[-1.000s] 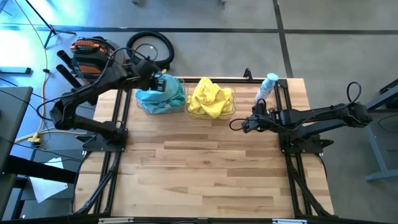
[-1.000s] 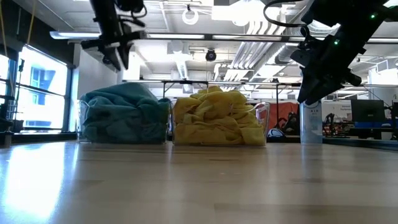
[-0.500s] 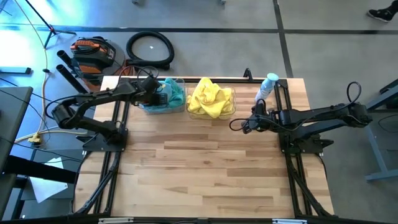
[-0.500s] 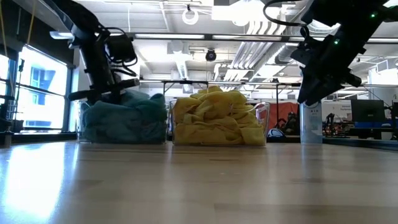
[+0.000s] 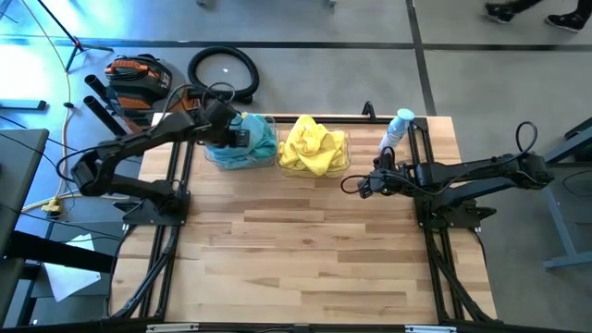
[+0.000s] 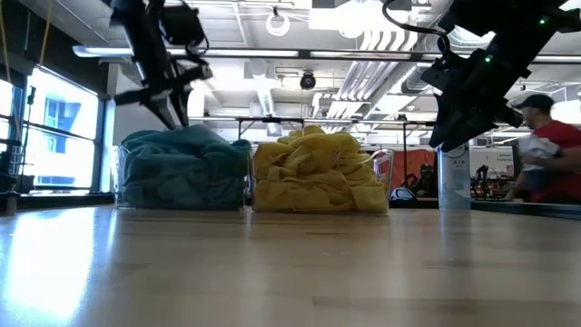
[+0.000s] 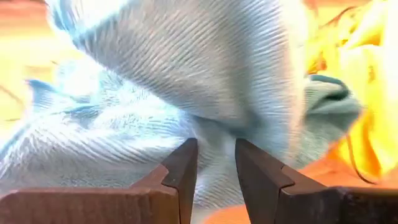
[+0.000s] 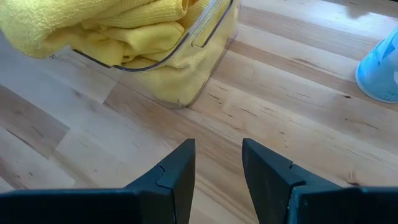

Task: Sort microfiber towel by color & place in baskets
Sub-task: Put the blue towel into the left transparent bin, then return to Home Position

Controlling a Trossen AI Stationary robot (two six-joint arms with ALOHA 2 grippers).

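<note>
Two clear baskets stand side by side at the table's far edge. The left basket (image 5: 220, 164) holds blue towels (image 6: 182, 168). The right basket (image 8: 208, 34) holds yellow towels (image 5: 313, 143), heaped above its rim. My left gripper (image 6: 174, 116) points down over the blue towels (image 7: 186, 68), open by a narrow gap, its fingertips right at the top of the pile. My right gripper (image 8: 217, 155) hovers open over bare wood just right of the yellow basket, with nothing between its fingers. My left gripper comes at the blue pile from above, slanting down. I cannot tell whether its fingertips (image 7: 183, 158) touch the cloth; no towel hangs from them.
A light-blue bottle (image 5: 398, 129) stands at the far right of the table, beside my right arm. The near half of the wooden table (image 5: 314, 268) is bare. A person in red (image 6: 545, 163) shows in the room behind.
My left gripper has dipped down into the blue towels, flattening the pile, and has come back up to its top. The pile has risen again. The gap between its fingers shows no change.
</note>
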